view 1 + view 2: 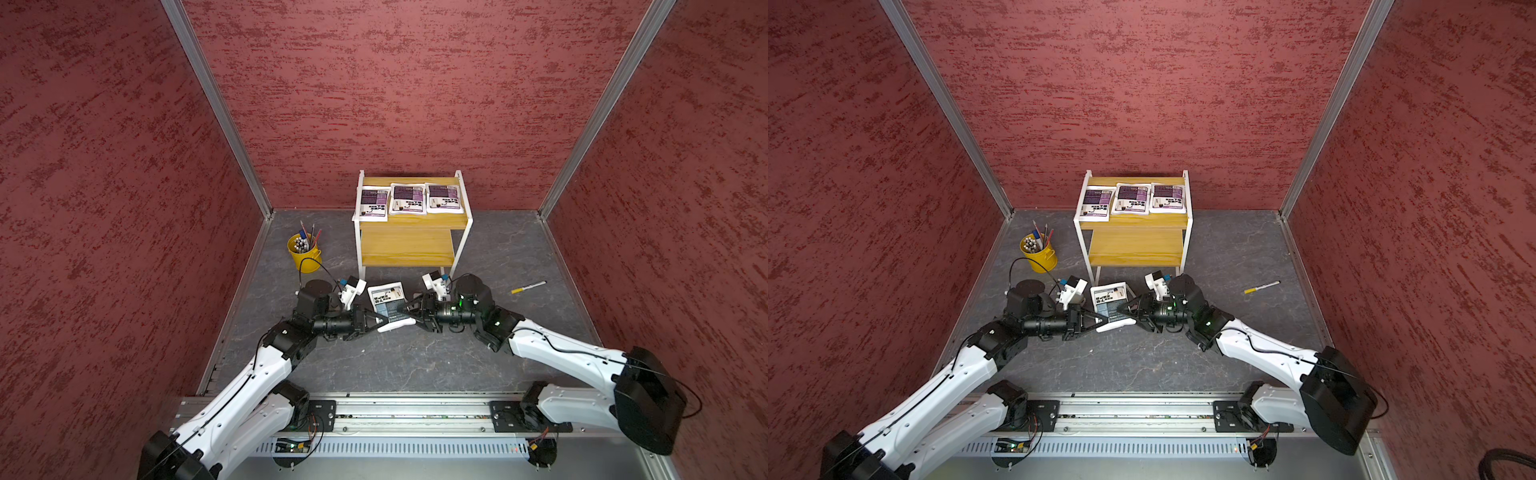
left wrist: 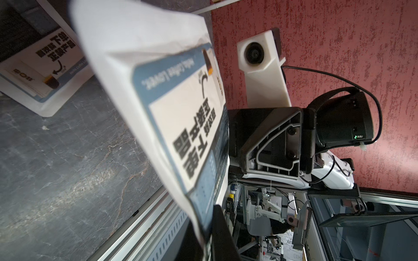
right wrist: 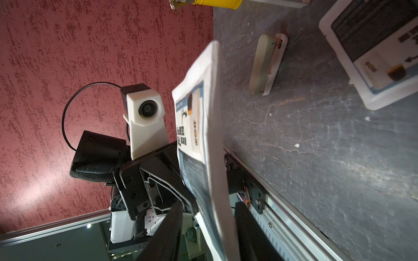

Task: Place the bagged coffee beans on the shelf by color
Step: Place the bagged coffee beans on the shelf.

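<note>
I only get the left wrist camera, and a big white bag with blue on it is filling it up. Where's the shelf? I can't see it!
Observer: The shelf stands beyond the blue bag, near the back wall, with three purple bags in a row on top.
Operator: Is the bottom board full too?
Observer: No, the lower board is bare.
Operator: What's the other arm doing behind my bag?
Observer: The right gripper has its jaws one on each side of the bag; I can't tell if they pinch yet.
</note>
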`<state>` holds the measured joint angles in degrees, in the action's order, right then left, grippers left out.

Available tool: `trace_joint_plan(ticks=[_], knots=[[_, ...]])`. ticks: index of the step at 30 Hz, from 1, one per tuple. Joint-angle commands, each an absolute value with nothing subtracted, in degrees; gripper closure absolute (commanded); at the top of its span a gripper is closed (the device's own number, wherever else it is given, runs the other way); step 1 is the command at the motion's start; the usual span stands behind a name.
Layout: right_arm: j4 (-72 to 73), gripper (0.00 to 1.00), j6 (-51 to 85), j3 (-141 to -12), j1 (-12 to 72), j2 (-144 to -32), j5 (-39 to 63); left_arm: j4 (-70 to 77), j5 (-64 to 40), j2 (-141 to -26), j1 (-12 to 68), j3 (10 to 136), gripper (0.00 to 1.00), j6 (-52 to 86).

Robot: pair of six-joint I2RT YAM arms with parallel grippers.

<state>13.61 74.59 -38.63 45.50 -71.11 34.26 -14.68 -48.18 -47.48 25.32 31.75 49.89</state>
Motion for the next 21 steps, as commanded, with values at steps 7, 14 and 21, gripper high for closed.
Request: trace_joint_plan(ticks=[7,14,21], knots=[[16.4,0.69,74.9,-41.3,47.1,-72.5,34.7,-14.7,-51.1,-47.8,22.8,33.2,1.0,47.5],[16.7,0.8,74.5,-41.6,47.6,-73.2,33.8,-15.1,-51.7,-47.4,22.5,33.3,1.0,47.2],[16.5,0.93,73.7,-41.7,48.1,-73.3,31.8,-17.8,-52.2,-46.3,21.7,33.3,0.71,46.1]])
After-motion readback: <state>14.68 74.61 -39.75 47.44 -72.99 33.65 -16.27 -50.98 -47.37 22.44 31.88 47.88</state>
